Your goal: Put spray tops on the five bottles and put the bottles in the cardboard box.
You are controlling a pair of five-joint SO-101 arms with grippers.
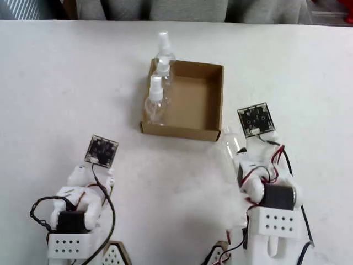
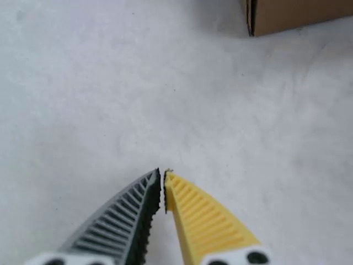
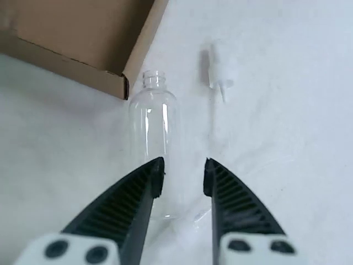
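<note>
Three clear bottles with white spray tops (image 1: 156,98) stand along one side of the cardboard box (image 1: 207,99); I cannot tell if the farthest stands inside the wall. An uncapped clear bottle (image 3: 152,124) lies on the table by the box's near corner, its neck toward the box; it is also in the high view (image 1: 229,147). A loose spray top (image 3: 215,69) with its tube lies beside it. My right gripper (image 3: 183,172) hangs open over the bottle's lower half, holding nothing. My left gripper (image 2: 164,181) is shut and empty above bare table.
The box corner (image 2: 292,16) lies ahead of the left gripper. Both arms (image 1: 77,210) (image 1: 270,204) sit at the table's near edge. Wide bare white tabletop (image 1: 66,83) stretches left of the box.
</note>
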